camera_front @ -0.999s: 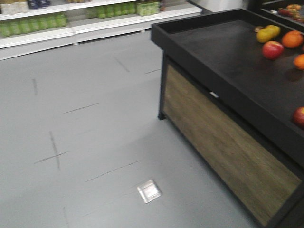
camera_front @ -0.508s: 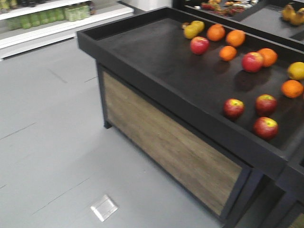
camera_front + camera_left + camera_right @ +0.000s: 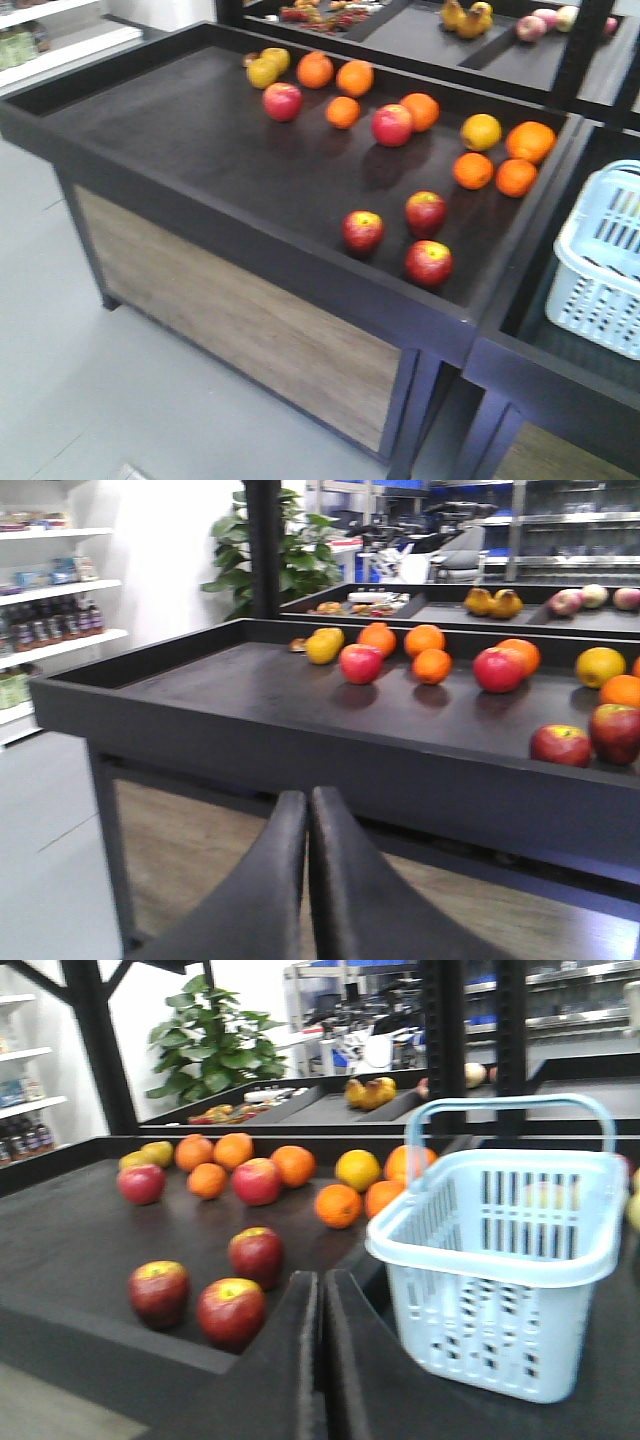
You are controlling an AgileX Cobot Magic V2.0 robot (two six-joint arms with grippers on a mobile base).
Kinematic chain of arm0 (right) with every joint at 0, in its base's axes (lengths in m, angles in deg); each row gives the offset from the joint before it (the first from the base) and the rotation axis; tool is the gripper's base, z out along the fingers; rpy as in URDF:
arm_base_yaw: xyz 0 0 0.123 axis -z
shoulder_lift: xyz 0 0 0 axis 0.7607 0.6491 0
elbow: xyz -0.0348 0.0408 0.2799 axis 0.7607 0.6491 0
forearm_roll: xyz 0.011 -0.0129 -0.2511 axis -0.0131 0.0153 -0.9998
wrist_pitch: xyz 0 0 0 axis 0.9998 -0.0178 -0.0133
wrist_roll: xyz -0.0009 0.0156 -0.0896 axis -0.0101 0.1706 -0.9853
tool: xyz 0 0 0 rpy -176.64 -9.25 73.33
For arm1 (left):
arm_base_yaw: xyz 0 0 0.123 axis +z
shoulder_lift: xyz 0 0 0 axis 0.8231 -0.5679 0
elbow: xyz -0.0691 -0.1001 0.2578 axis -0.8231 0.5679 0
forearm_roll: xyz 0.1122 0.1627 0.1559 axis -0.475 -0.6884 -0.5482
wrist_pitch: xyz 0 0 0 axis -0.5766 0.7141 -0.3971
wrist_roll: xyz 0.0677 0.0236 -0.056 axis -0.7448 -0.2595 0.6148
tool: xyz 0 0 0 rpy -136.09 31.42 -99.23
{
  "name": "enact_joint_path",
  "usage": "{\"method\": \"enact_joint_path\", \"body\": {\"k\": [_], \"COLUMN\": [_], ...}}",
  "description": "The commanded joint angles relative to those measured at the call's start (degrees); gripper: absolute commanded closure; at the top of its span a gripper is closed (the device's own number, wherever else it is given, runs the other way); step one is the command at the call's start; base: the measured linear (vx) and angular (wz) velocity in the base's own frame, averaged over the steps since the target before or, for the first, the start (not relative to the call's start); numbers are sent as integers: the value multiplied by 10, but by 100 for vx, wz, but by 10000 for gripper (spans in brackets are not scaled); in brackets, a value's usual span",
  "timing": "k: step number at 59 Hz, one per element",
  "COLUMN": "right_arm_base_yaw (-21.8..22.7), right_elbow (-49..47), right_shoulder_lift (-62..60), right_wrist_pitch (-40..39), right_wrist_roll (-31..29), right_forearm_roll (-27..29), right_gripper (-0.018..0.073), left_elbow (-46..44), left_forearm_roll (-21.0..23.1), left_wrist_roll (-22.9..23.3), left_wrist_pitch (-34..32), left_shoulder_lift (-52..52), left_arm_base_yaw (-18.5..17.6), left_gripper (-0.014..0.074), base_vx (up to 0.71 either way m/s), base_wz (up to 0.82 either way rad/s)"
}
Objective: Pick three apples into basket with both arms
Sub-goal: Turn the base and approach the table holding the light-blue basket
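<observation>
Three dark red apples lie close together near the front right of the black display table: one, one and one. The right wrist view shows them as well. The pale blue basket stands in the neighbouring bin to the right, and in the right wrist view it is upright with its handle up. My left gripper is shut and empty, below and in front of the table's rim. My right gripper is shut and empty, between the apples and the basket. Neither gripper shows in the front view.
Oranges, brighter red apples and yellow fruit lie further back on the table. The table has a raised black rim. Black posts rise behind the basket. Shelves stand at the left.
The front view has swung to the right along the floor. The table with the fruit now fills the middle, and the basket has come into view at the right.
</observation>
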Motion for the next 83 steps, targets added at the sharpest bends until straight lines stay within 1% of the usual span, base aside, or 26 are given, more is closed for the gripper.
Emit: {"method": "enact_joint_path", "body": {"k": [1,66,83], "right_arm_base_yaw": [-1,-1,-1], "right_elbow": [8,8,8], "right_shoulder_lift": [-7,-7,-7], "right_wrist_pitch": [-43,-43,-43], "right_wrist_roll": [-3,-3,-3], "right_forearm_roll": [-7,-7,-7], "right_gripper": [564,564,564], "left_elbow": [-15,-15,-15], "left_forearm_roll": [5,5,5], "left_wrist_roll": [5,5,5], "left_wrist_pitch": [-42,-42,-42], "left_shoulder_lift": [7,7,7], "left_arm_base_yaw": [0,0,0], "left_gripper": [602,602,602], "base_vx": [11,11,15], "base_wz": [-46,-40,-27]}}
